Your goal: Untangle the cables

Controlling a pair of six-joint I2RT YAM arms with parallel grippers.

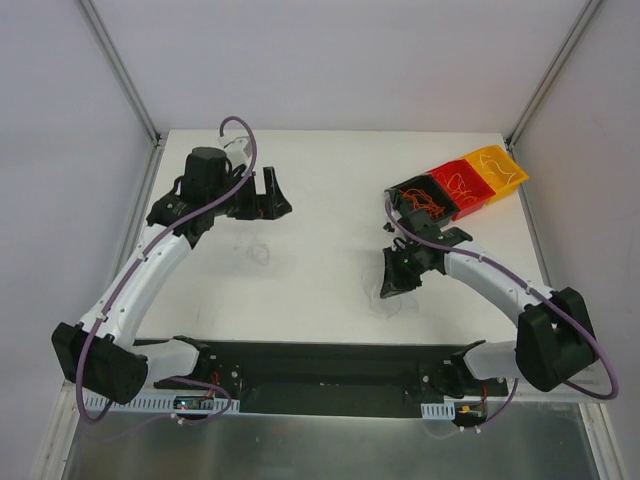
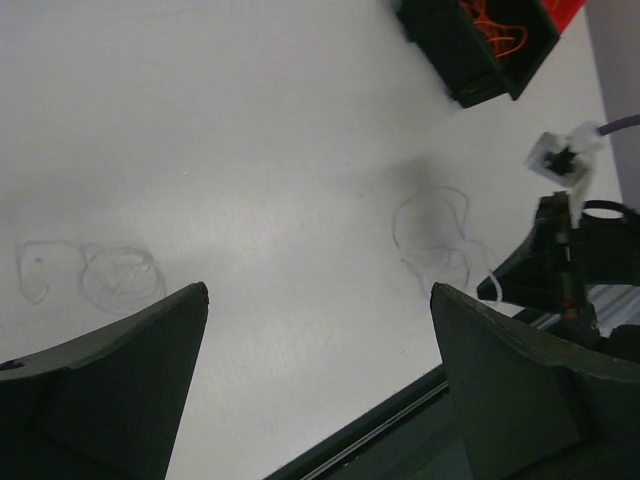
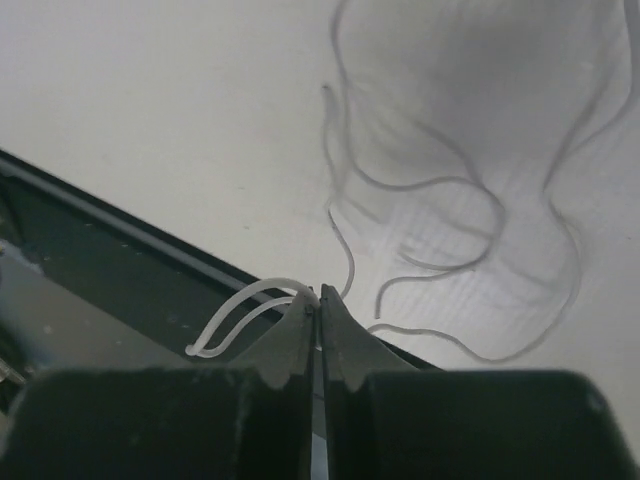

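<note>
The cables (image 3: 455, 235) on the tabletop (image 1: 330, 170) are clear, hair-thin curls in two small heaps. One lies toward the front edge, right of middle, at the right gripper (image 3: 318, 312). The other is a smaller curl (image 2: 100, 275) closer to the left edge, just nearer the front than the left gripper (image 2: 318, 295).

The right gripper is pinched tight on the looped end of a whitish strand (image 3: 240, 312). The left gripper's jaws stand wide apart, holding nothing.

I judge these strands almost weightless, springy and slick (likely to recoil into coils once let go). A hold at a free end or the crown of a loop looks best, with slow pulls.

Neither heap has a real long axis. The right one fans out from the pinched end, about as wide as it is long. More strands, some orange, sit in the bins (image 1: 470, 210) at the far right corner.
</note>
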